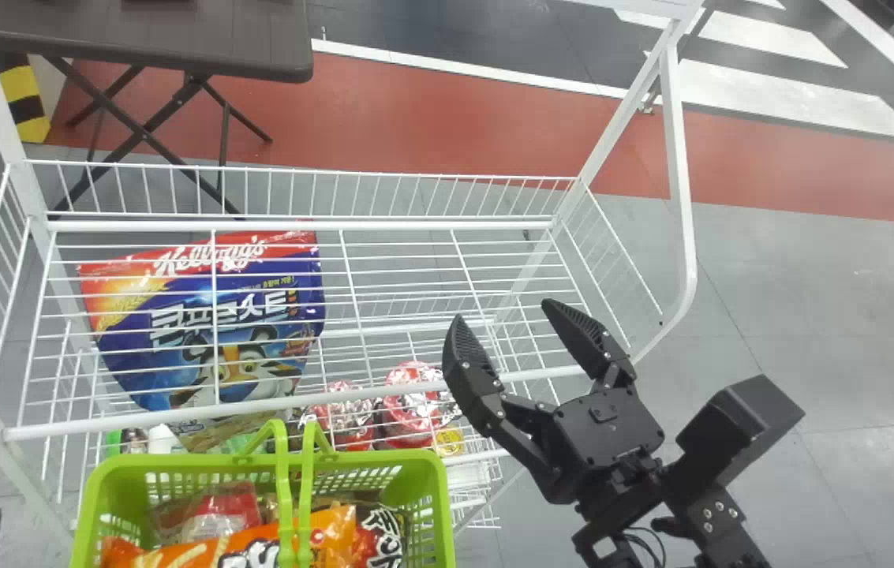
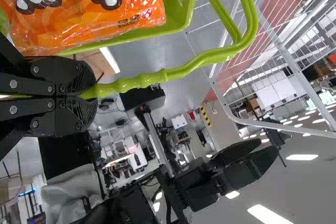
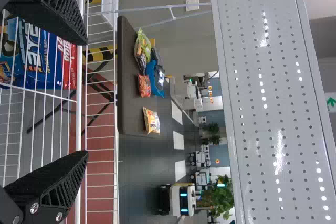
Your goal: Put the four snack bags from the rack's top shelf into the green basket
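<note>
Snack bags [image 1: 332, 527] are filling the basket [image 1: 178, 466], loading seemingly finished; the right claw [image 1: 503, 311] is gaping, the left claw [image 2: 88, 97] clutching the handle [image 2: 142, 81].

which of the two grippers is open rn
The right gripper, by the rack: its fingers stand apart, while the left gripper is shut on the basket's handle.

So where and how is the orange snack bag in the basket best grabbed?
Probably pinch the orange snack bag toward its left, coming from above: it lies exposed in the green basket, and the raised handles cross it farther right.
</note>
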Controlling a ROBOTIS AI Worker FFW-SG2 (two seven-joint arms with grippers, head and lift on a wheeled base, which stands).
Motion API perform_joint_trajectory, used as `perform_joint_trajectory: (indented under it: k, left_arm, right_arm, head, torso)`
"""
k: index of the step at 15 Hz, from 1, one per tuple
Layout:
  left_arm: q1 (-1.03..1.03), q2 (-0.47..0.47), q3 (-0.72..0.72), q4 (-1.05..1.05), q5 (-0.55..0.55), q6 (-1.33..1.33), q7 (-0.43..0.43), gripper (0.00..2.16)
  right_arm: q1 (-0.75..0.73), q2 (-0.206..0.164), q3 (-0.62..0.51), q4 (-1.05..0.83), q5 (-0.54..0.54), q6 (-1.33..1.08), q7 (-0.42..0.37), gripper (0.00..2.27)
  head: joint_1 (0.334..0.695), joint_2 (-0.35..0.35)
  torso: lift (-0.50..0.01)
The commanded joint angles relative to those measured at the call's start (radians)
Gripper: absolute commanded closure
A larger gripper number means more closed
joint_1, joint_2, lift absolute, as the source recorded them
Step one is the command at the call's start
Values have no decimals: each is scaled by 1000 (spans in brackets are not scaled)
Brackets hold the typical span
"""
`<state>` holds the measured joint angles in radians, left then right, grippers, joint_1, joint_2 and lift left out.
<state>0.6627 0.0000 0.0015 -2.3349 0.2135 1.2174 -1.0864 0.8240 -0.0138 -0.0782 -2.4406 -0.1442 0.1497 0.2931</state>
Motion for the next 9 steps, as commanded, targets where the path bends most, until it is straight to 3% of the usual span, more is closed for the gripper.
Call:
perform_joint_trajectory:
  k: [1,9]
  left_arm:
    - [0,-3,0,0,0,0,-1,2148]
    - [-2,-3,-2,0,1,0,-1,2148]
  right_arm:
    - [0,0,0,0,0,0,-3,66]
    - [1,0,-2,-3,-2,0,-5,66]
  head:
    - [695,-350]
    - [695,-350]
  torso:
    - [0]
    - [0]
